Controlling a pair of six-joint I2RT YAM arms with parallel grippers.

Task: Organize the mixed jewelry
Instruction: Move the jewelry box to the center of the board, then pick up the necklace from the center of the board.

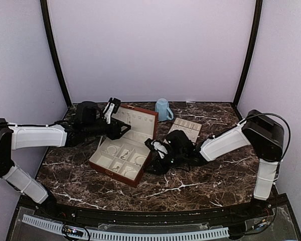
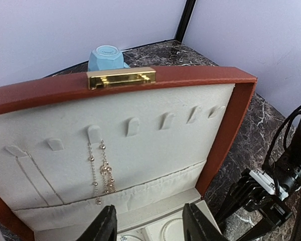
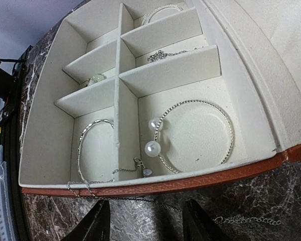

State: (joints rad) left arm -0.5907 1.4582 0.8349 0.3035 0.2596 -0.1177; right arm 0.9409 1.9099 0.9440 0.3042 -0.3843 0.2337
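The right gripper (image 3: 146,227) is spread. Just ahead of it, a thin silver chain (image 3: 125,198) drapes over the rim of the reddish-brown, cream-lined box (image 3: 200,181). Beyond lies a silver hoop bracelet with two pearls (image 3: 152,148). Pieces in farther compartments are half hidden by dividers. The left gripper (image 2: 150,226) is spread, facing a hanging beaded chain (image 2: 103,170).

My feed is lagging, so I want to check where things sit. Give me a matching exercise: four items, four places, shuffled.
Items:
1 mug
2 pearl bangle
3 beaded chain
4 loose chain

Places:
A on the marble outside the box
B hanging from a lid hook
C behind the lid
D in a compartment

Pairs: 1-C, 2-D, 3-B, 4-A.
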